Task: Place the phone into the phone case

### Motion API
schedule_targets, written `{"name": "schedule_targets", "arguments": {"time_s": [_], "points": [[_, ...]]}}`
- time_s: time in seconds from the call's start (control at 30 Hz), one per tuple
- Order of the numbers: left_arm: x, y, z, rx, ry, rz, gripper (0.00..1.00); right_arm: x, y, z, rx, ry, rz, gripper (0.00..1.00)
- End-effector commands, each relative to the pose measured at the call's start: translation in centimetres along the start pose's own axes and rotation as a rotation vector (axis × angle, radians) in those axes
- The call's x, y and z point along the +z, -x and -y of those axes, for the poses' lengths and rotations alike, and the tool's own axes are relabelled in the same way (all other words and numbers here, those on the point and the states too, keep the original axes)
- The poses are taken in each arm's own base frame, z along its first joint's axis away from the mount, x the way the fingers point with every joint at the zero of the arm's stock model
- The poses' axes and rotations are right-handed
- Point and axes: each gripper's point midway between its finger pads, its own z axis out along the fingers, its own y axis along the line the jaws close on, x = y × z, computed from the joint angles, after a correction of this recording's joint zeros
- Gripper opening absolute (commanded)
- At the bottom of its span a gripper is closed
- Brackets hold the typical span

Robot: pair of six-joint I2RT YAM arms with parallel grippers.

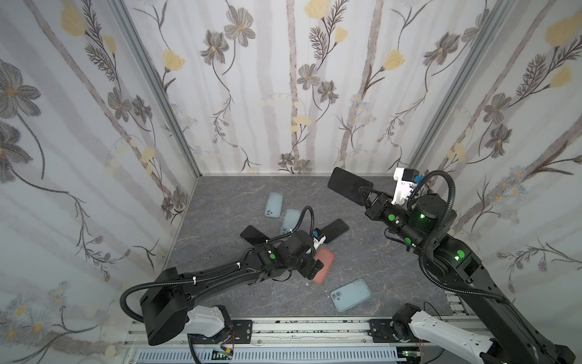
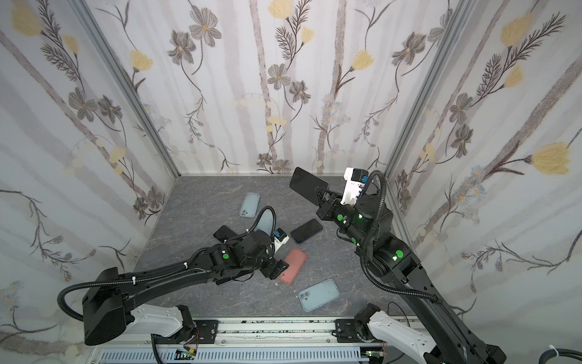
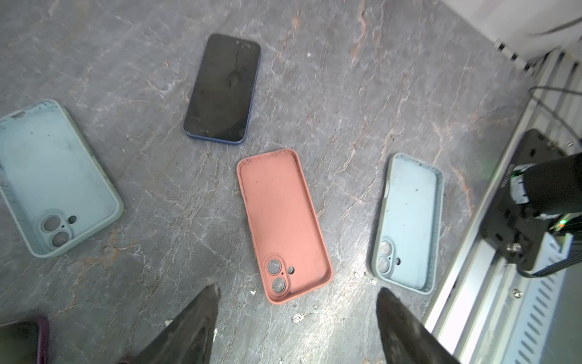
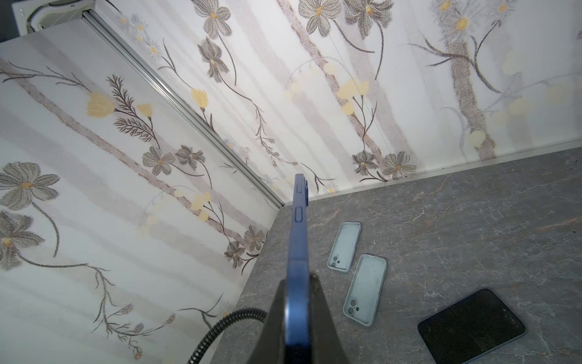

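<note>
My right gripper (image 1: 365, 193) (image 2: 321, 193) (image 4: 299, 280) is shut on a blue-edged phone (image 1: 348, 186) (image 2: 307, 186) (image 4: 299, 236) with a dark screen, held in the air near the back right corner. An empty salmon-pink phone case (image 1: 327, 259) (image 2: 296, 263) (image 3: 283, 220) lies hollow side up mid-table. My left gripper (image 1: 316, 268) (image 2: 278, 268) (image 3: 299, 289) is moving, open, well above the table, with nothing between its fingers (image 3: 208, 302).
Pale blue-green empty cases lie at the back (image 1: 274, 205) (image 1: 290, 220) (image 4: 345, 247) (image 4: 365, 290) and front right (image 1: 351, 294) (image 3: 409, 220). Two more dark phones (image 1: 335, 230) (image 1: 253, 234) rest mid-table, one partly under the left arm. Patterned walls close three sides; a metal rail (image 1: 315, 327) runs along the front.
</note>
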Motion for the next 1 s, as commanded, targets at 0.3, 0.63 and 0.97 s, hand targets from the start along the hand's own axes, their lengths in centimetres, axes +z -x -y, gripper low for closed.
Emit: {"name": "schedule_targets", "arguments": {"time_s": [0.3, 0.63, 0.97], "points": [[5.2, -5.1, -4.3, 0.142, 0.235, -0.225, 0.79, 0.4, 1.1, -0.7, -0.004, 0.016, 0.037, 0.0], [7.1, -7.7, -5.9, 0.183, 0.295, -0.352, 0.77, -0.3, 1.3, -0.1, -0.003, -0.012, 0.048, 0.0], [6.5, -8.3, -8.7, 0.124, 0.333, -0.364, 0.72, 0.2, 1.1, 0.1, -0.011, -0.023, 0.043, 0.0]]}}
